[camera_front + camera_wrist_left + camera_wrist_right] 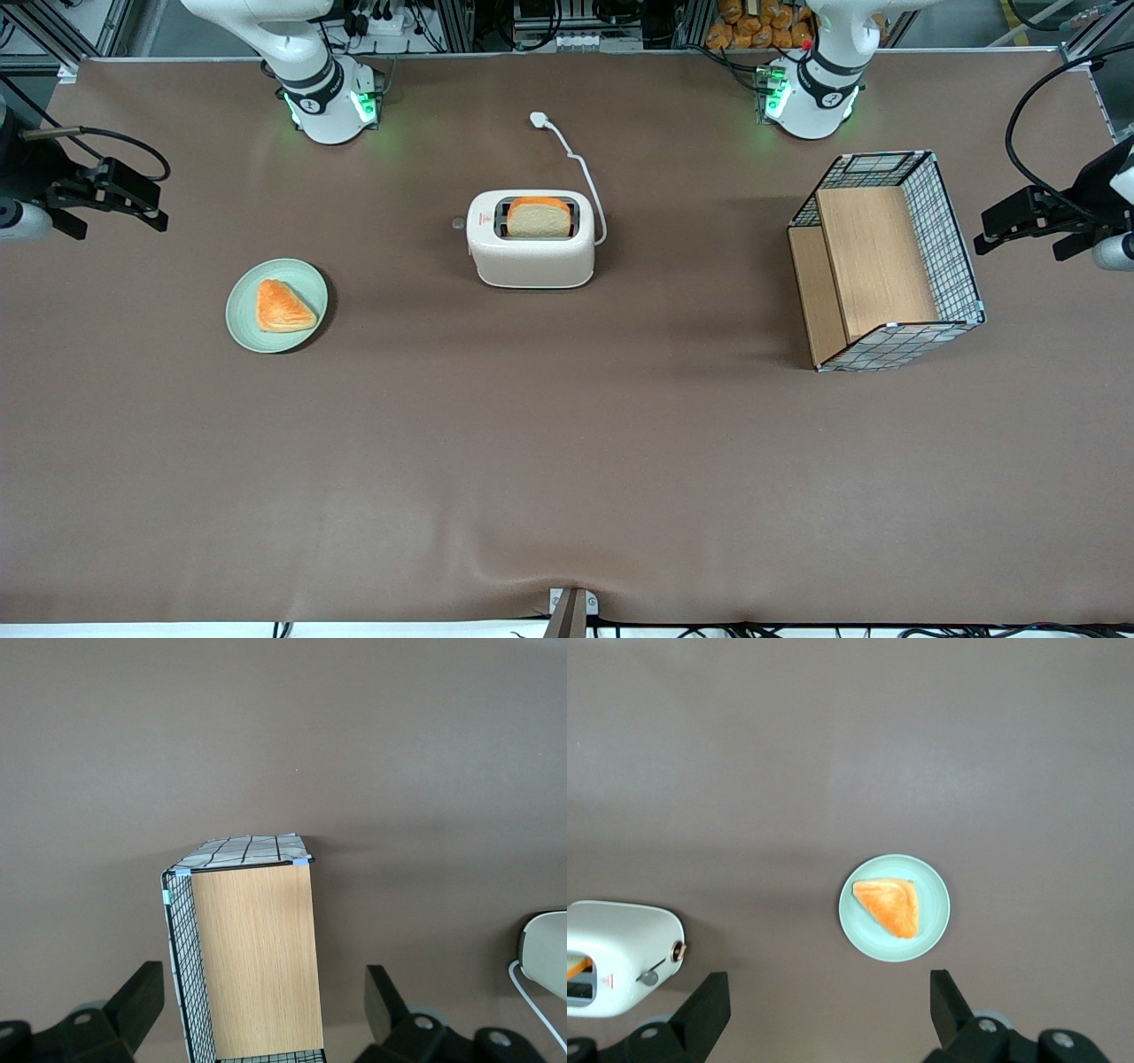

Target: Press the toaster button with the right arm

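Note:
The cream-white toaster (532, 252) stands mid-table with a bread slice (539, 217) in its black-rimmed slot. The toaster button (458, 223), a small round grey knob, sticks out from the short end that faces the working arm's end of the table. My right gripper (155, 206) hangs open and empty above the table at the working arm's end, well apart from the toaster. In the right wrist view the gripper (828, 1005) has its black fingers (709, 1005) spread wide over bare table, with the toaster (620, 957) and its button (679, 950) to one side.
A pale green plate (244, 332) with an orange pastry (283, 307) lies between the gripper and the toaster, nearer the front camera; it also shows in the right wrist view (935, 926). The white cord and plug (539, 118) trail from the toaster. A wire-and-wood basket (886, 257) stands toward the parked arm's end.

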